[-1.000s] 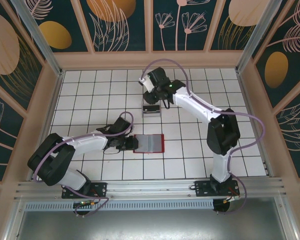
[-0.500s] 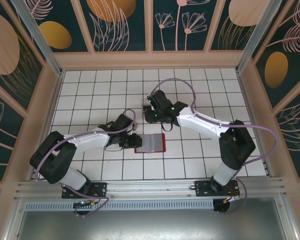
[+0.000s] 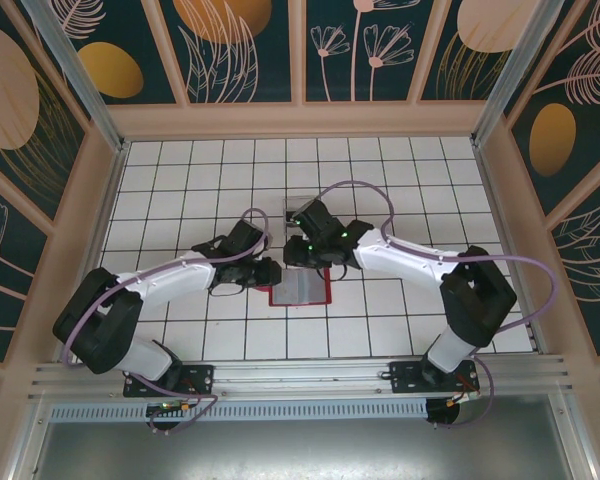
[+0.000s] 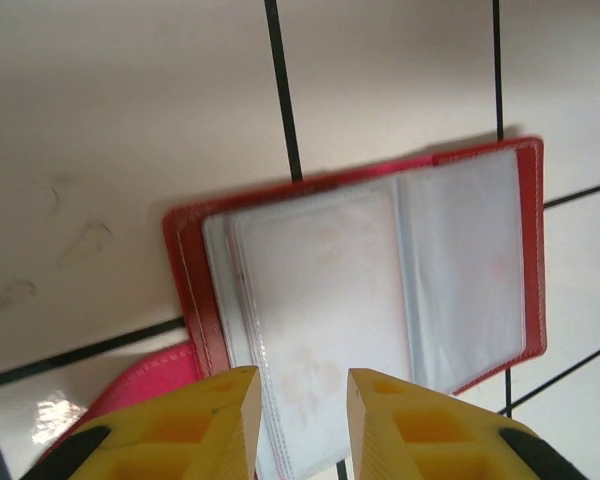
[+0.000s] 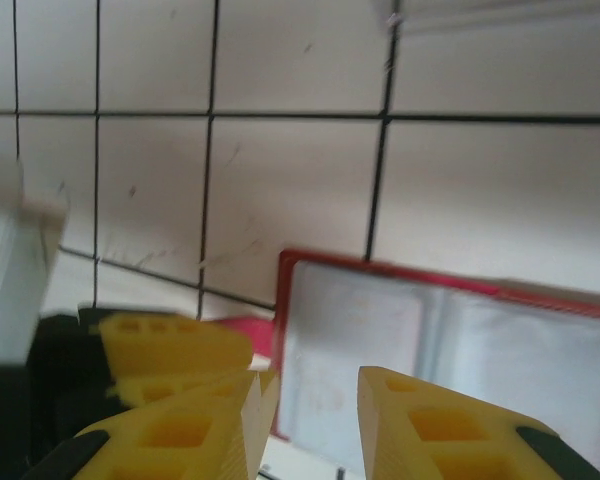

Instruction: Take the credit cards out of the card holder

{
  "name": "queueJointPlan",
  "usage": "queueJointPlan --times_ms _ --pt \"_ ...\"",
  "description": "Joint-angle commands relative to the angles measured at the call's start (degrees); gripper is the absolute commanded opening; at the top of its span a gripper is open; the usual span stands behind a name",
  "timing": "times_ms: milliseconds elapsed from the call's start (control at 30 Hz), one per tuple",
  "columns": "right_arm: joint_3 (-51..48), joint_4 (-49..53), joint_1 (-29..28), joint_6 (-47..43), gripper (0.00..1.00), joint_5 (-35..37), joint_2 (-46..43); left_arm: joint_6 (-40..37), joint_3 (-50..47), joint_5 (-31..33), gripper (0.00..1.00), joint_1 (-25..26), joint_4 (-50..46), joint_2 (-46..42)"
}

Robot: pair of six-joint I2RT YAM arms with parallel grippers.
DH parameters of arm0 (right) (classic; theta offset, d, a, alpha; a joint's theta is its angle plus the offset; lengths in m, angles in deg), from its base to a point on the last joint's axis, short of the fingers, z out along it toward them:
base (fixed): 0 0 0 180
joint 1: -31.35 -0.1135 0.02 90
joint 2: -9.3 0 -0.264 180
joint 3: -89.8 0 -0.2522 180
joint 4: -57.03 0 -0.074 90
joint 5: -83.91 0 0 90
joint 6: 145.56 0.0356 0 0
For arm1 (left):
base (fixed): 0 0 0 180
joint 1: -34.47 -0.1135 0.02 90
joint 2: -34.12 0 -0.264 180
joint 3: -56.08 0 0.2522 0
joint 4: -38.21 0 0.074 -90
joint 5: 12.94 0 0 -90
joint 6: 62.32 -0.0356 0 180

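Note:
The red card holder lies open on the white tiles, its cloudy grey pockets facing up. Its red tab sticks out at the left edge. The credit cards are hidden; I cannot tell them apart from the pale pockets. My left gripper hovers over the holder's left page, open, with nothing between its yellow fingers. My right gripper hangs over the holder's far-left corner, also open and holding nothing. The left gripper's yellow fingers sit just beside it.
A small clear plastic box stands on the tiles behind the right gripper, partly covered by that arm. Wooden walls with patterned panels enclose the tiled floor on three sides. Both arms crowd the middle of the floor.
The right arm has swung from the clear box at the back down to the card holder. The left gripper has shifted slightly up along the holder's left edge.

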Motion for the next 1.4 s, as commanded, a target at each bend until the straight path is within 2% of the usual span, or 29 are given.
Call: queueJointPlan --times_ms 0,200,300,733,1167,1367 --pt "-0.8 -2.4 -1.5 2.7 0.32 -2.8 2.0 -1.7 0.2 1.8 0.30 -3.0 -1.2 -0.4" --pt "-2.1 -6.8 -2.3 5.0 0.32 -6.7 6.4 -2.8 -3.8 1.5 0.30 -10.3 1.1 -2.2" --pt "-1.3 -7.7 -3.1 5.8 0.32 -7.7 8.6 -4.0 -4.4 1.6 0.29 -12.4 0.6 -1.4" --pt "1.7 -7.0 -5.7 8.6 0.31 -7.2 14.8 -6.2 -3.2 -1.7 0.30 -12.8 1.9 2.2" --pt "5.8 9.4 -7.4 6.2 0.31 2.9 16.4 -7.6 -1.0 -1.4 0.30 -12.8 0.0 4.2" --pt "7.1 13.6 -8.1 6.2 0.32 6.1 16.3 -7.0 0.0 -1.9 0.30 -12.8 -0.5 5.0"
